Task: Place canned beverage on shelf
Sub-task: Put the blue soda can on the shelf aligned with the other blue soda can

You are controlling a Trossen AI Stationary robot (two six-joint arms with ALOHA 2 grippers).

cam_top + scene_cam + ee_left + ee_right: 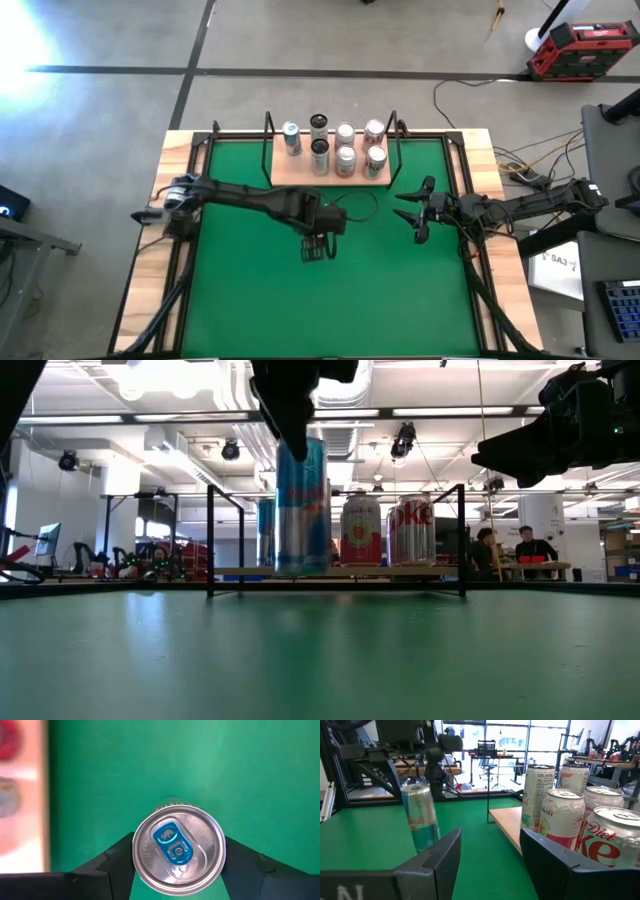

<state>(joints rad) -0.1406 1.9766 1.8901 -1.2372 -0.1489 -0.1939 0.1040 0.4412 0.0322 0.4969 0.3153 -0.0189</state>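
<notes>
A blue and silver canned beverage (302,500) hangs under my left gripper (318,243), which is shut on it over the middle of the green mat, on the near side of the shelf. The left wrist view looks down on the can's lid (178,851). The shelf (290,172) is a light-wood board in a black rod frame at the table's far edge, and several cans (345,148) stand on it. My right gripper (415,213) waits open at the right, level, pointing toward the table's left, with nothing between its fingers. My left gripper pinches the can's upper wall just below the rim (136,857) between its two fingers (117,860), one on each opposite side. The fingers come from above, pointing steeply down. The can hangs upright below them, its base (302,568) clear of the mat.
Black rods and upright posts (210,540) frame the shelf and the mat. Board space is bare (507,822) at the shelf's near edge and left end. Cables and cases lie on the floor beyond the table's right side. People sit far off in the room (535,550).
</notes>
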